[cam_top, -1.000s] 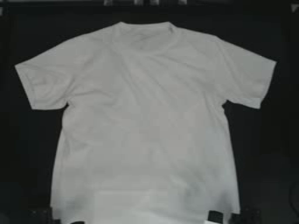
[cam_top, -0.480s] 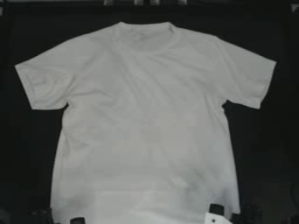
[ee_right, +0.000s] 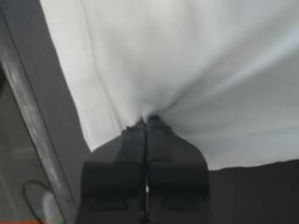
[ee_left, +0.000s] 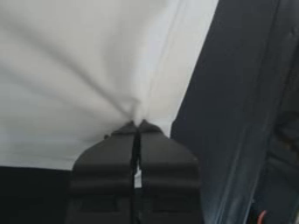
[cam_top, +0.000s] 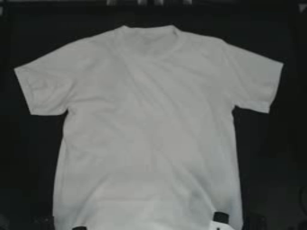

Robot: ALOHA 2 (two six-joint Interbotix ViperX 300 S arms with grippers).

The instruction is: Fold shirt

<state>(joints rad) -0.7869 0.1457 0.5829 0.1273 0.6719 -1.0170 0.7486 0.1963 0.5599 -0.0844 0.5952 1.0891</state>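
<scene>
The white shirt (cam_top: 150,126) lies flat and face up on the dark table, collar at the far edge, hem at the near edge. My left gripper (cam_top: 79,227) sits at the hem's right corner and my right gripper (cam_top: 221,220) at its left corner. In the left wrist view the left gripper (ee_left: 139,124) is shut on a pinch of the shirt (ee_left: 76,65), with creases fanning out from it. In the right wrist view the right gripper (ee_right: 146,119) is likewise shut on the shirt (ee_right: 204,57) near its side edge.
Dark table (cam_top: 282,148) shows on both sides of the shirt, beyond the sleeves. A grey frame rail (ee_right: 29,113) runs beside the table edge in the right wrist view.
Both grippers have closed on the shirt and pulled it slightly toward the near edge, and the fabric near the bottom edge has bunched slightly.
</scene>
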